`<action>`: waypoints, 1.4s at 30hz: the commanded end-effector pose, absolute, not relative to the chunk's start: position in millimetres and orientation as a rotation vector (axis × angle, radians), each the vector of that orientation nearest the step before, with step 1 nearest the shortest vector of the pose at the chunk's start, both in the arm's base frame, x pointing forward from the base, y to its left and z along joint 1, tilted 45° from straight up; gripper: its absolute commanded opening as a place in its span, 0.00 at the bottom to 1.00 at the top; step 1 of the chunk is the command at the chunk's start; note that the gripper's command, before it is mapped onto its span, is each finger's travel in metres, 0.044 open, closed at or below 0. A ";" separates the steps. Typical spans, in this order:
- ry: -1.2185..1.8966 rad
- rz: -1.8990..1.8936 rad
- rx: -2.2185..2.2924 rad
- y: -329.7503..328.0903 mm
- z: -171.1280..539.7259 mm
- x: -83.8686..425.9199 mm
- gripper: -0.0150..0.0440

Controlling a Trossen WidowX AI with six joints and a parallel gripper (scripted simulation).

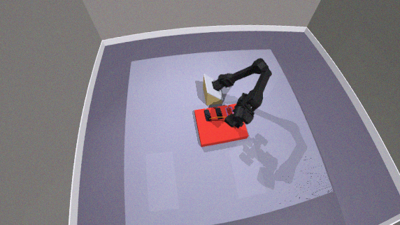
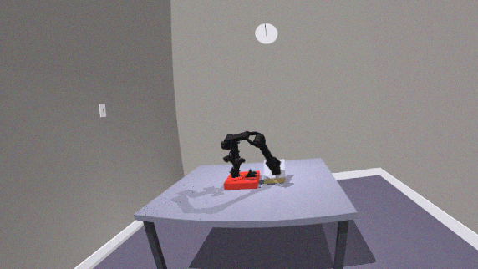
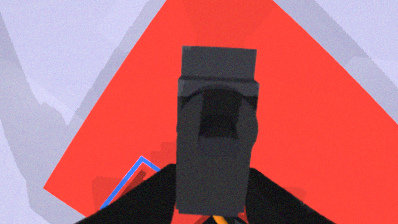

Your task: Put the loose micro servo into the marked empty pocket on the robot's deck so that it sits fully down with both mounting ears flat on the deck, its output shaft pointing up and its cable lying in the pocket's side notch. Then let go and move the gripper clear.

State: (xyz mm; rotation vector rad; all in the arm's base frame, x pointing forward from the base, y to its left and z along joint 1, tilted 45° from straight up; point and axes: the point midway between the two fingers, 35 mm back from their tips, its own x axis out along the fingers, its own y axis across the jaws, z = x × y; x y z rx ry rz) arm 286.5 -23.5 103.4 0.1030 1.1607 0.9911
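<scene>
My gripper (image 1: 233, 124) (image 2: 235, 175) (image 3: 211, 174) is shut on the loose micro servo (image 3: 215, 160), holding it over the red deck (image 1: 217, 136) (image 2: 240, 185) (image 3: 305, 125). In the wrist view the dark servo's rounded shaft side faces the camera, with one ear at the top of the frame. Its orange cable (image 3: 219, 219) shows at the bottom edge. The blue-outlined pocket (image 3: 122, 183) lies at lower left there, partly hidden by a finger; its outline can't be made out in the top view (image 1: 227, 111). The servo's exact height above the deck cannot be told.
Two dark servos (image 1: 208, 115) (image 1: 218, 112) sit in the deck, left of the pocket in the top view. A white and tan wedge-shaped block (image 1: 212, 100) (image 2: 274, 180) stands behind the deck, near the arm's base. Orange cable runs across the deck near the seated servos.
</scene>
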 end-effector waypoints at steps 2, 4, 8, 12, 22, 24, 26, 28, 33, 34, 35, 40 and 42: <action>1.238 0.889 0.244 -23.7 105.0 286.6 0.25; 1.270 0.848 0.299 -23.7 105.0 286.6 0.25; 1.330 0.762 0.408 -23.7 105.0 286.6 0.25; 1.387 0.674 0.516 -23.7 105.0 286.6 0.25; 1.432 0.594 0.610 -23.7 105.0 285.9 0.25; 1.433 0.594 0.610 -23.7 104.8 282.5 0.25; 1.433 0.593 0.610 -23.5 104.5 276.6 0.25; 1.433 0.593 0.610 -23.4 104.1 268.6 0.25; 1.434 0.593 0.611 -22.9 103.0 246.0 0.25; 1.435 0.593 0.611 -22.8 102.8 241.4 0.25; 1.435 0.593 0.611 -22.6 102.6 236.5 0.25; 1.436 0.592 0.611 -22.0 101.4 212.1 0.25; 1.437 0.592 0.612 -21.7 100.9 202.5 0.25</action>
